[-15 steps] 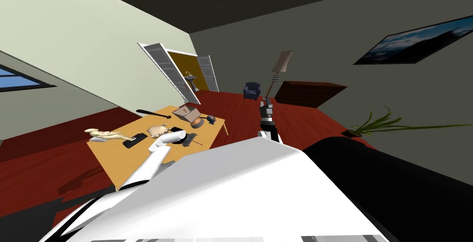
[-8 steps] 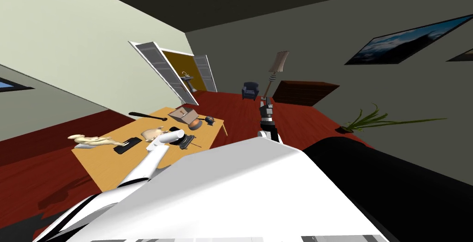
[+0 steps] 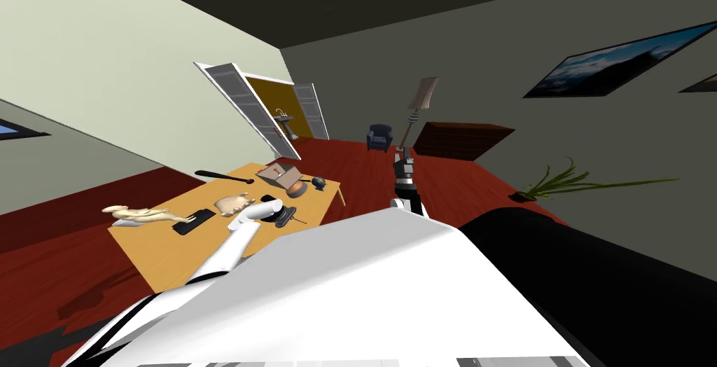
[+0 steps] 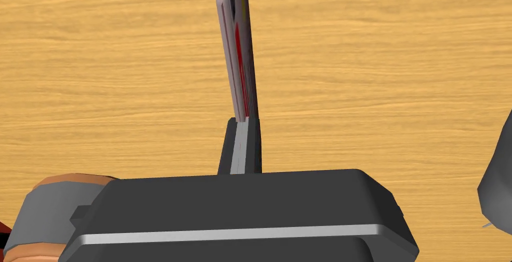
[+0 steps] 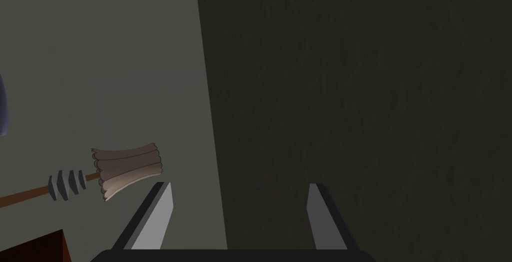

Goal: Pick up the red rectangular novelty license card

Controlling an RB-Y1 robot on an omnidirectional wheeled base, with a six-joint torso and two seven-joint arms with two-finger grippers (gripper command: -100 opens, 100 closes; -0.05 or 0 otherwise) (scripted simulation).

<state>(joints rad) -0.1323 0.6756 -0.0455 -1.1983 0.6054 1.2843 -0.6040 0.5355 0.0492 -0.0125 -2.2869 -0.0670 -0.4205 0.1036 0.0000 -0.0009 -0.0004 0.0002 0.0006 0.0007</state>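
We have the left tool [image 4: 244,124] pinched tight on the red card [image 4: 239,56], with its fingers [image 4: 240,146] flat against the card's two faces. In the left wrist view the card is edge-on: thin, with a grey rim and a red streak down it, sticking straight out from the fingertips away from the tool's dark body. Behind it is the light wooden bench [image 4: 375,74], grain running across. The card's far end looks clear of the bench top, but we can't be sure from this angle. By the tool's body there is an orange and grey rounded thing [image 4: 42,209] on one side and a dark grey shape [image 4: 497,194] on the other, too cut off to name.

In the head view the left arm [image 3: 238,233] reaches out over the bench and ends among the clutter near its middle. On the bench we see:
- a beige figure [image 3: 140,213] at the left end
- a flat black item [image 3: 194,220] just beside it
- a beige lump [image 3: 233,204]
- an open brown box [image 3: 280,174], with a brown round thing [image 3: 297,188] and a small dark object [image 3: 318,182] near it
- a black bat-shaped stick [image 3: 224,176] along the far edge

The bench stands on red floor [image 3: 42,258].

The right tool [image 5: 240,186] is spread wide with nothing between its fingers. In the head view the right arm [image 3: 405,184] is raised ahead of us, well apart from the bench.
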